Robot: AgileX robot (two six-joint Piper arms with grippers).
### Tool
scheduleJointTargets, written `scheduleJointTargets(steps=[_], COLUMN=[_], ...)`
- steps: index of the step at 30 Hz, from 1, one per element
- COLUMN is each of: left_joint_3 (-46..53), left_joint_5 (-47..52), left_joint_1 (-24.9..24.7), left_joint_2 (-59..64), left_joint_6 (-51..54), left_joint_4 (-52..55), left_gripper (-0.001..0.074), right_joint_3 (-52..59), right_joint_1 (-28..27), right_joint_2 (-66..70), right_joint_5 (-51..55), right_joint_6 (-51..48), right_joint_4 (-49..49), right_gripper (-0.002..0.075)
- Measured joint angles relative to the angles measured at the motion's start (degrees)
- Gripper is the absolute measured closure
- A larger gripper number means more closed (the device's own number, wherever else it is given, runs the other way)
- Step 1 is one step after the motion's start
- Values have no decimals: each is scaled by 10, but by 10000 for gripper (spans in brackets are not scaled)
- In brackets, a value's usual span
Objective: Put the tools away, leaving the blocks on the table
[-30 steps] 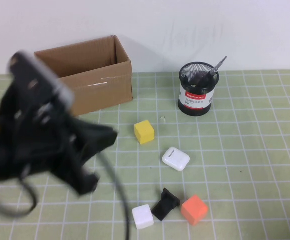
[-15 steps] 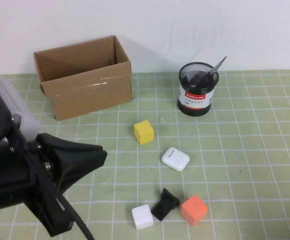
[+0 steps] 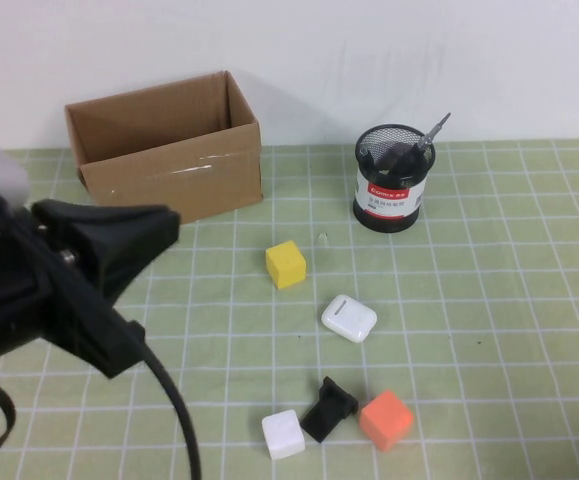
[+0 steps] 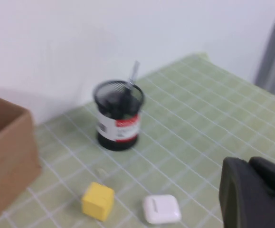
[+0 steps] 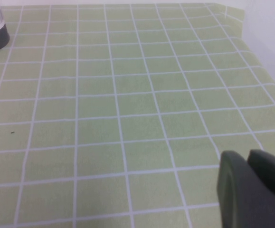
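Tools, a screwdriver (image 3: 431, 134) with a metal tip among them, stick up out of the black mesh cup (image 3: 388, 178), far ahead of the left tool (image 4: 251, 192) and off to its right. That tool is clenched with nothing in it, and it hangs above the near left part of the worktop (image 3: 509, 300). The yellow block (image 3: 286, 264) sits ahead of it on the right, with a white rounded case (image 3: 349, 318) just past that. The white block (image 3: 283, 434), a small black angular piece (image 3: 329, 408) and the orange block (image 3: 386, 419) lie close together by the near edge. A brown box (image 3: 164, 158) stands open by the far wall. The right tool (image 5: 253, 190) is clenched too, holding nothing, over bare green squares near the worktop's right edge, with lots of room around it.
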Motion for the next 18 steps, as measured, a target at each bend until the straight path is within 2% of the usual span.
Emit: scheduleJointTargets(steps=[8, 12, 18], left_joint_3=[109, 199, 308], left_joint_5=[-110, -171, -201], left_joint_1=[7, 55, 139], left_joint_2=[-112, -208, -344], left_joint_6=[-37, -120, -271], left_joint_4=[73, 128, 262], left_gripper=[738, 738, 738], right_joint_3=[0, 0, 0], right_joint_1=[0, 0, 0], right_joint_2=[0, 0, 0], right_joint_5=[0, 0, 0], right_joint_6=[0, 0, 0], right_joint_4=[0, 0, 0], right_gripper=[731, 732, 732])
